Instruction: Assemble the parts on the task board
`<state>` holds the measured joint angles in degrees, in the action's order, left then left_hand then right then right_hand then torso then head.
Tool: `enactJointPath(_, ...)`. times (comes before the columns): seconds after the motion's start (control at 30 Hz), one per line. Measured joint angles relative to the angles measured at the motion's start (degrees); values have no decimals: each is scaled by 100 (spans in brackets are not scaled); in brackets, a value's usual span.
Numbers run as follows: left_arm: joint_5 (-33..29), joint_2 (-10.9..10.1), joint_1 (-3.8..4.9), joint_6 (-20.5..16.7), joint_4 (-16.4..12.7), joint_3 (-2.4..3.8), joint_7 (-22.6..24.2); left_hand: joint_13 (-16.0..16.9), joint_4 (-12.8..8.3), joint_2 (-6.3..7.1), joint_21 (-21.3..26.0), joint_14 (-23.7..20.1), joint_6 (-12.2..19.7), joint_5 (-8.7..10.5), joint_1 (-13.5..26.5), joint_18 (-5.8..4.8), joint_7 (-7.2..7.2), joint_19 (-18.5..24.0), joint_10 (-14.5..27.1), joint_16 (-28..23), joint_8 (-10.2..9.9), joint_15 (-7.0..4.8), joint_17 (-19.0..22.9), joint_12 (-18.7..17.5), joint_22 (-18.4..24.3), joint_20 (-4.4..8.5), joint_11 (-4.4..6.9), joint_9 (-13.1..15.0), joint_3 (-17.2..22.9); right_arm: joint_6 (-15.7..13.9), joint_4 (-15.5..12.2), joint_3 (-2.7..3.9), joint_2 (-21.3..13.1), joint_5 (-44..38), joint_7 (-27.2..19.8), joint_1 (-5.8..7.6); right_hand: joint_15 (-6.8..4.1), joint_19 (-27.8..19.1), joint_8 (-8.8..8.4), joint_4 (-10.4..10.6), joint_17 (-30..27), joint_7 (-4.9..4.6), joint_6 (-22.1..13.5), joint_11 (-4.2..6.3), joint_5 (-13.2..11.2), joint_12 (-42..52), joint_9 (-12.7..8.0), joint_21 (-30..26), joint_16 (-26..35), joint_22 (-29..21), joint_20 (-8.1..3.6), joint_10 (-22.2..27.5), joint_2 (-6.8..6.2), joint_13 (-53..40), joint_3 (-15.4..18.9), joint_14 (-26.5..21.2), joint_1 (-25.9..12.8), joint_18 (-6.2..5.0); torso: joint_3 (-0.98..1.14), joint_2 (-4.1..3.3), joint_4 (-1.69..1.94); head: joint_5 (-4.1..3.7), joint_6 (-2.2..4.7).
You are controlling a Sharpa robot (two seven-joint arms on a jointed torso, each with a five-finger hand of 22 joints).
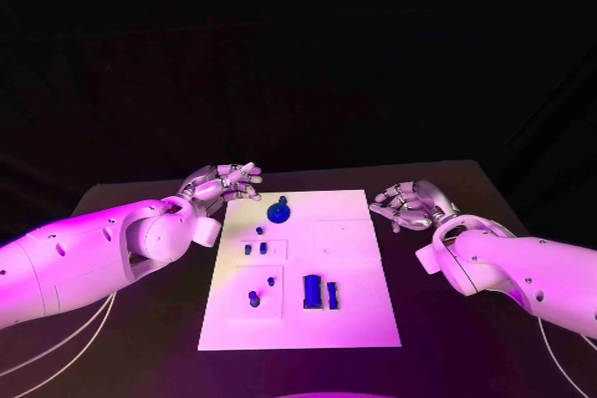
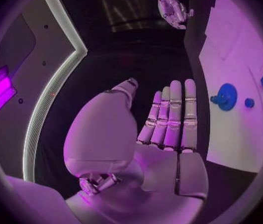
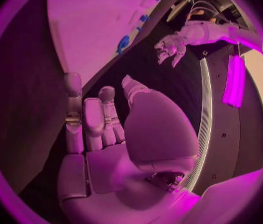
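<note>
Up at the far left corner of the task board point(image 1: 355, 268), the left hand point(image 1: 222, 187) hangs over the dark table point(image 1: 137, 329) just off the board's edge, holding nothing. Its wrist view shows the fingers point(image 2: 171, 114) straight and lying side by side with the thumb standing apart from them, so the hand is open and empty. Across from it, the right hand point(image 1: 411, 205) sits beside the board's far right edge, also with nothing in it; its own wrist view shows the fingers point(image 3: 84, 119) loosely bent and apart from the thumb (one of them is curled more than its neighbours). Both hands are clear of the board and touch none of the parts.

Between the two hands, near the far end of the board, lies a round blue part point(image 1: 280, 212) with a small knob on its far side; the left wrist view shows it as a blue disc with a stub. Nearer along the board's left half come several small blue pieces point(image 1: 261, 247) in a shallow marked rectangle, then two more small ones point(image 1: 256, 298) in a second rectangle. To the right of these, two tall blue blocks point(image 1: 320, 293) stand side by side, the left one wider.
</note>
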<state>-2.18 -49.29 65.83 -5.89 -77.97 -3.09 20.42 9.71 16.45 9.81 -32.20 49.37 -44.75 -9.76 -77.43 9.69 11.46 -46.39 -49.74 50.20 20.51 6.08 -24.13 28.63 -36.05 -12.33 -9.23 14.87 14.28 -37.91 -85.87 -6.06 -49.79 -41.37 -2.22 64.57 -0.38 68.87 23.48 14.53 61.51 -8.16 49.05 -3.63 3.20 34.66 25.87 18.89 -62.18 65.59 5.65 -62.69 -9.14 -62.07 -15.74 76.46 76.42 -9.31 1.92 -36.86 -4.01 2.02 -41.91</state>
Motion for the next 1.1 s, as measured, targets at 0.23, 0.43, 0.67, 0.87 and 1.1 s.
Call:
enactJointPath(0.23,-447,336,-55,-551,537,5,464,-430,2,-403,1531,-304,541,0,-364,-1,-63,500,249,-1962,168,255,683,-462,1023,-359,-138,-146,-696,171,1102,71,411,1487,-933,43,253,-538,-274,141,-1780,-90,-274,-172,0,-1465,-337,-1346,2670,-1398,272,360,-111,2290,-401,-1259,332,-88,-24,75,-44,45,259)
enactJointPath(0.43,-604,705,-84,-775,1062,10,746,-607,6,-620,2536,-625,535,0,-581,-156,-114,926,219,-3509,200,436,1040,-1225,1786,-437,-268,-410,-1195,544,1661,99,689,2135,-1399,79,755,-1845,-713,84,-2998,-232,-239,-535,0,-2586,-633,-1503,4708,-2976,802,543,-168,4252,-464,-2176,283,-88,-16,135,-93,124,380)
enactJointPath(0.67,-617,789,-108,-839,1177,11,829,-755,-647,-843,2938,-2450,1980,360,390,-583,-557,2387,1992,-4396,-824,-15,1719,-2127,2643,225,245,-914,-1398,710,1712,109,728,2333,-1528,77,537,-3901,-1487,-558,-4498,183,-2003,-249,-112,-3074,-1456,-1667,5597,-4827,347,2127,291,5446,408,-4286,-723,277,-1,166,-105,151,424)
enactJointPath(0.87,-588,735,-176,-1020,828,57,813,-892,-1284,-931,3115,-4037,3571,752,2043,-760,-930,3823,3896,-4795,-1607,-394,2163,-2599,3256,868,679,-1278,-1416,570,1277,221,670,2487,-1565,-43,218,-5817,-2041,-1136,-5559,592,-3866,144,-234,-3324,-2182,-1801,5996,-5939,-237,4765,688,5935,1154,-6441,-2559,628,-51,263,20,37,530)
enactJointPath(1.1,-436,602,-343,-1729,-34,172,812,-944,-1515,-968,3160,-4656,4192,898,5647,-851,-1077,4376,4639,-4941,-1916,-544,2337,-2763,3497,1130,849,-1419,-1424,172,264,465,594,3058,-1907,-267,97,-6558,-2240,-1375,-5969,747,-4589,297,-268,-3401,-2463,-1840,6137,-6371,-463,5809,846,6123,1425,-7276,-5994,765,-150,474,282,-151,709)
